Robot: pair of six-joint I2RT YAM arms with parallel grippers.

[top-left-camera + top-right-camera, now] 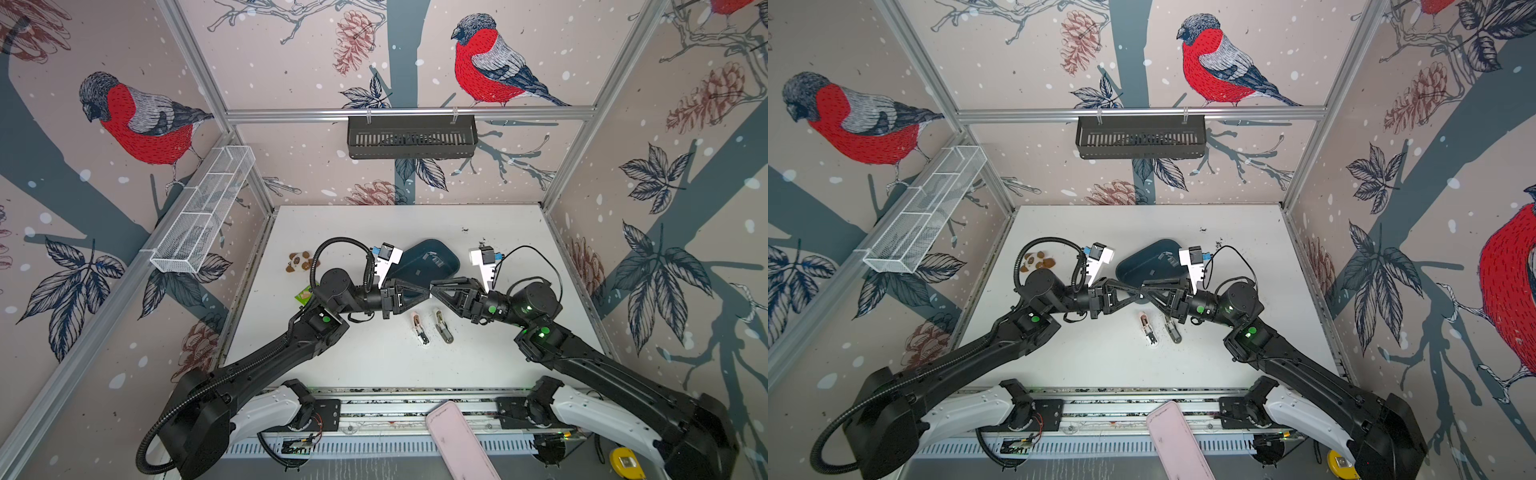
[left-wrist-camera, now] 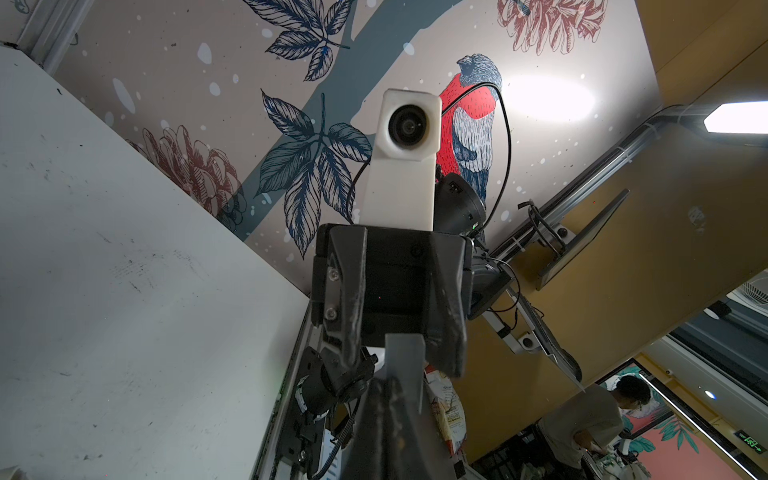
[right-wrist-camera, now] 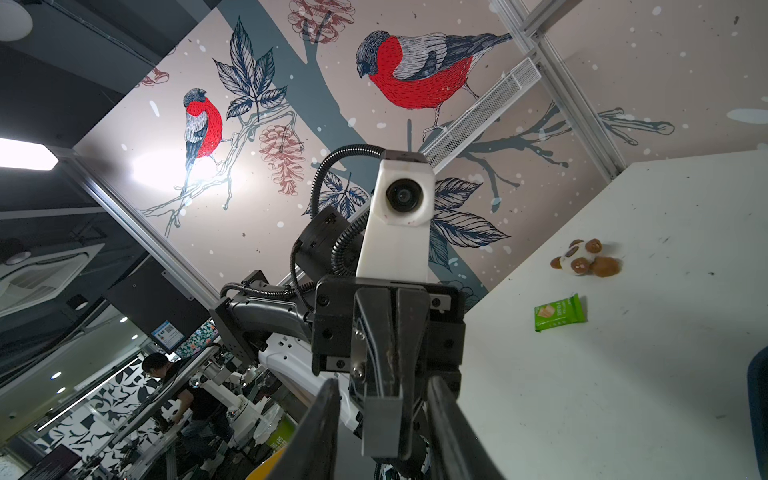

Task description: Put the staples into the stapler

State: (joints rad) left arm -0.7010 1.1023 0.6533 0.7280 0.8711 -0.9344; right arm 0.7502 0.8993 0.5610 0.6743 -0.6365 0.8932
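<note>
Dark blue, the tray (image 1: pixel 451 266) sits at the back of the white surface (image 1: pixel 332 365) and holds the staples (image 1: pixel 436 261), a few pale slivers lying loose on its floor. Nearer the front, two small staplers (image 1: pixel 419 329) lie side by side and appear to be open, near the tray but not touching it. Above the gap between tray and staplers, the two arms meet tip to tip. The left gripper (image 1: pixel 426 291) is pressed together; whether a strip is pinched at its tip is too small to tell. The right gripper (image 1: pixel 437 290) is spread. In the wrist views its fingers (image 3: pixel 320 424) stand either side of the left one's tip and do not seem to touch it.

This looks like a hand-over in mid-air, and that is where it could fail. If a strip is there, it gives the right gripper very little to catch. Closing off-centre could clamp the other gripper's tip instead, or knock the strip loose so that it falls to the surface. A hard squeeze might snap the strip into pieces, and a twisted hold would leave it badly lined up for a stapler's channel.
</note>
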